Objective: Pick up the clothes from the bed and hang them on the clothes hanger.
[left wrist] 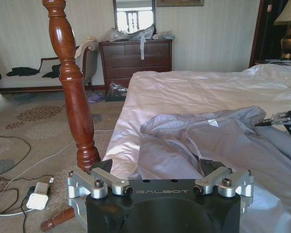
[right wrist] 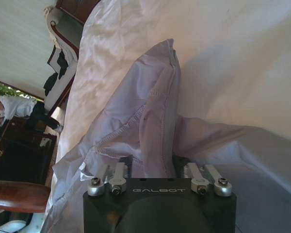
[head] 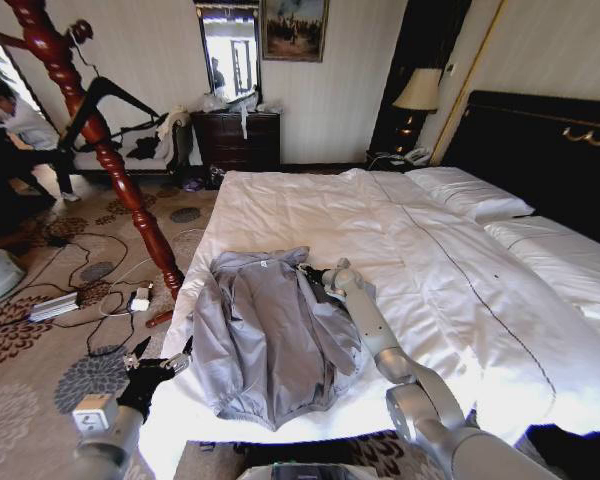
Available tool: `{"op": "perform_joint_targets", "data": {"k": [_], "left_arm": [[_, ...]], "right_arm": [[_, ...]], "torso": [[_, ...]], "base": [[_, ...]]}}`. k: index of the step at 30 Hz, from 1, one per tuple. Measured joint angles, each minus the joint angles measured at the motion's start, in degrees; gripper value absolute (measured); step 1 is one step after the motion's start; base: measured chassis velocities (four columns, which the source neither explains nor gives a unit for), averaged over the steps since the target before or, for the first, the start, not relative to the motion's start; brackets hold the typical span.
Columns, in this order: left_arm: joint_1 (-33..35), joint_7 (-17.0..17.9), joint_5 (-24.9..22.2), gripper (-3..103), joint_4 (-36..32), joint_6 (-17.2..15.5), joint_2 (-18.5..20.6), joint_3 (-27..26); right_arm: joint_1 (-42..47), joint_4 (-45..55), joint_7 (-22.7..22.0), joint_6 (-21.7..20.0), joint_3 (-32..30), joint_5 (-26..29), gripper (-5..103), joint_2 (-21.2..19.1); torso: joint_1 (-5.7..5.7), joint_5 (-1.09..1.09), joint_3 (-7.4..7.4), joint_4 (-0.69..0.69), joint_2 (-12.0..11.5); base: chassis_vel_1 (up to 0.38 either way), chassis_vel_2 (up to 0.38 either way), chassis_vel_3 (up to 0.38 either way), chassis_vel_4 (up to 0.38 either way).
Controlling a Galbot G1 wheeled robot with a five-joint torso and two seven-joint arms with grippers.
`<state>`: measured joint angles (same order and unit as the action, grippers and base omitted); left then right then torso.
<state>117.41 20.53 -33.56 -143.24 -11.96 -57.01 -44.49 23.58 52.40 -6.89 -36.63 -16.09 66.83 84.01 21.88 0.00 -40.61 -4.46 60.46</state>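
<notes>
On the bed (head: 430,240) — grey-blue jacket (head: 270,335), spread flat, rumpled

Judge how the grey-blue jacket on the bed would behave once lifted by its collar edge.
The jacket looks thin and creased, so it probably drapes limp. Its sleeves likely dangle and drag on the bed. It is probably light, since the duvet barely dents.

Head view looks down over the bed (head: 430,250); both wrist views (close) share the jacket (left wrist: 218,141).
</notes>
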Motion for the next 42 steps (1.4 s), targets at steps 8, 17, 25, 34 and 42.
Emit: {"op": "perform_joint_targets", "data": {"k": [8, 17, 25, 34, 42], "left_arm": [[-0.4, 0.0, -0.1, 100, 0.0, 0.1, -0.1, -0.1], [-2.4, 0.0, -0.4, 100, 0.4, 0.1, 0.3, 2.2], [-2.0, 0.1, -0.4, 100, 0.4, 0.1, 0.2, 1.8], [-2.4, 0.1, -0.5, 100, 0.4, 0.1, 0.2, 1.9], [-1.8, 0.1, -0.4, 100, 0.3, 0.1, -0.2, 1.9]], "right_arm": [[4.4, 10.3, -2.2, 0.1, 3.6, -1.8, 14, -4.5], [11.9, 25.6, -4.3, -1.0, 9.0, 1.5, 0, -10.3], [9.6, 21.2, -2.1, 4.3, 6.3, -5.0, 2, -8.2], [6.0, 17.4, -1.3, 6.0, 7.8, -8.6, 33, -7.0], [3.7, 10.5, -0.8, 6.3, 10.3, -12.8, 66, -5.1]], "torso": [[0.0, 0.01, 0.0, -0.03, 0.0], [-0.01, 0.0, 0.01, -0.02, 0.0], [-0.01, 0.01, 0.0, 0.0, 0.0], [0.0, 0.0, 0.0, 0.0, 0.0], [0.0, 0.0, 0.0, 0.0, 0.0]], "base": [[0.0, 0.0, 0.0, 0.0], [0.0, 0.0, 0.0, 0.0], [0.0, 0.0, 0.0, 0.0], [0.0, 0.0, 0.0, 0.0], [0.0, 0.0, 0.0, 0.0]]}}
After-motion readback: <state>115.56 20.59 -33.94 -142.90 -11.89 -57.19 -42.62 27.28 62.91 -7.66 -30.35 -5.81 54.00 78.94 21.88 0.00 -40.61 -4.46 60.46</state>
